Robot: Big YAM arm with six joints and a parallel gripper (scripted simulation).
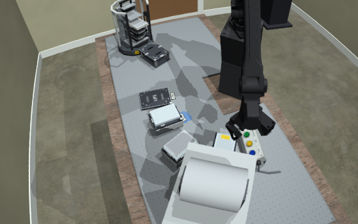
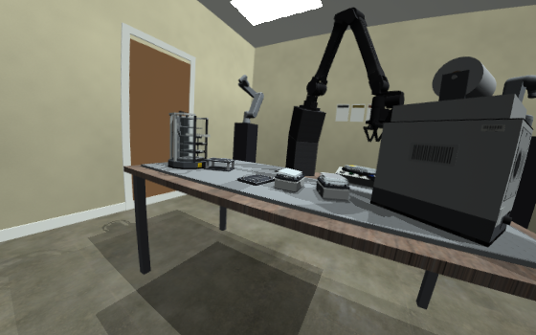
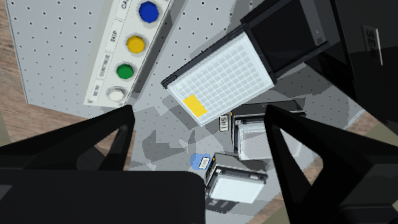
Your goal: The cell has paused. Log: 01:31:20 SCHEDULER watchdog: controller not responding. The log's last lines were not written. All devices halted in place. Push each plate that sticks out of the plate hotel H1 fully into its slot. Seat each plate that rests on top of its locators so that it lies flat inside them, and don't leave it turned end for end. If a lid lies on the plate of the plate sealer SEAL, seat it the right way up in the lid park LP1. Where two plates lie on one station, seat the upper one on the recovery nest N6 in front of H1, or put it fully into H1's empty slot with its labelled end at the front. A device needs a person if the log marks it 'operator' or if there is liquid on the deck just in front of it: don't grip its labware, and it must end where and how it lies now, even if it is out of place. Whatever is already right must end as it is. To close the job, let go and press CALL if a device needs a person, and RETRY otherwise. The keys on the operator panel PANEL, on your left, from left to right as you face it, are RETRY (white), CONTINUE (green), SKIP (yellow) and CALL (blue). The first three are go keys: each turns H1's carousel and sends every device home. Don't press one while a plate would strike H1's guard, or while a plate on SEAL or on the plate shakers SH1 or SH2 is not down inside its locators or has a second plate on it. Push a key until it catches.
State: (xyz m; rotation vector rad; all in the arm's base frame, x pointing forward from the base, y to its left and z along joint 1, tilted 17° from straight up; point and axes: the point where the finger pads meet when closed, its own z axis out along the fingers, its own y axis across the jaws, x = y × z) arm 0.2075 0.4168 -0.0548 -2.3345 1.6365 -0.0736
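Note:
My gripper is open and empty. It hangs above the white-key end of the operator panel. In the wrist view the keys show as white, green, yellow and blue; the white key is closest to my fingers. A white well plate with a yellow label lies on the stage of the sealer. The plate hotel stands at the far end; one plate seems to stick out of it.
The recovery nest sits in front of the hotel, and the dark lid park lies mid-table. Two shakers carry plates. A blue puddle lies beside the nearer-to-park shaker.

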